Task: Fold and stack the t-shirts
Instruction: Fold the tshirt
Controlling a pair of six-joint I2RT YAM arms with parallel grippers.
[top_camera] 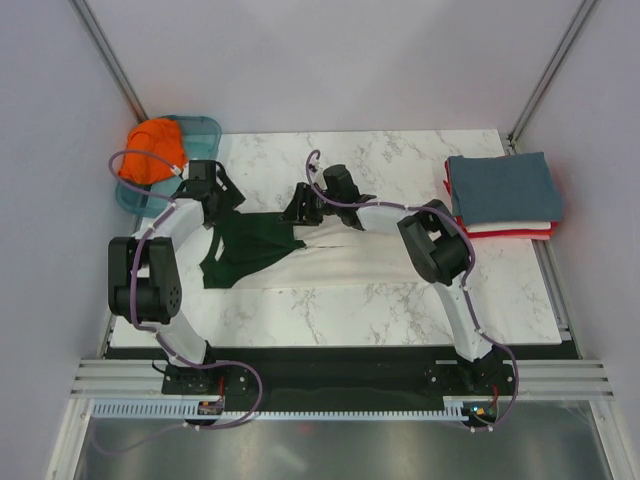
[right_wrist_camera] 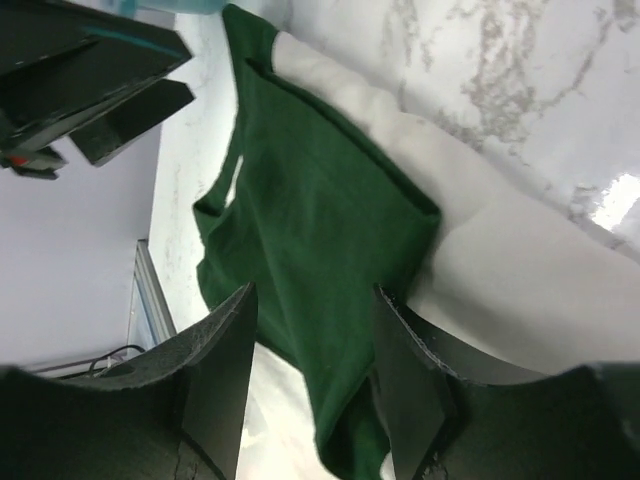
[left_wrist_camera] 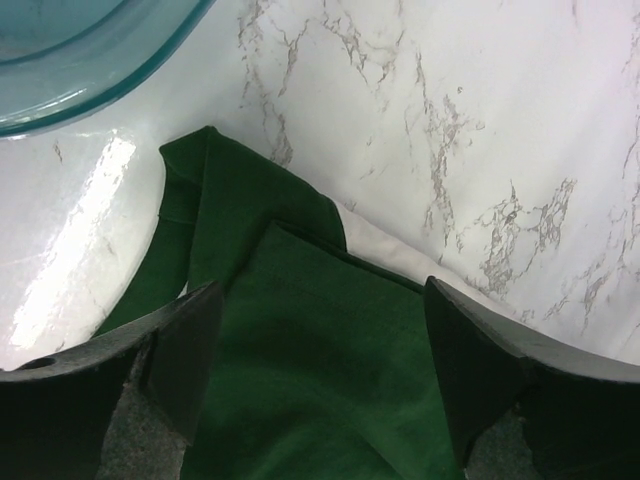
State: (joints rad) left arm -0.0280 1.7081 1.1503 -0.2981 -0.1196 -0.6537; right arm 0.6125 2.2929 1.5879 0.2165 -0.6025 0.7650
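Jaws of the left gripper (left_wrist_camera: 320,300) and right gripper (right_wrist_camera: 315,295) stand released, empty, over the green-sleeved end of the cream t-shirt (top_camera: 250,250), which lies part-folded at bench (top_camera: 400,160) centre-left. We judge it light and limp; we would pinch folded edges through both layers.

Both arms reach forward over the table, elbows bent, wrists turned toward each other. left gripper (left_wrist_camera: 322,295): fingers spread wide. right gripper (right_wrist_camera: 312,300): fingers parted, narrower gap.
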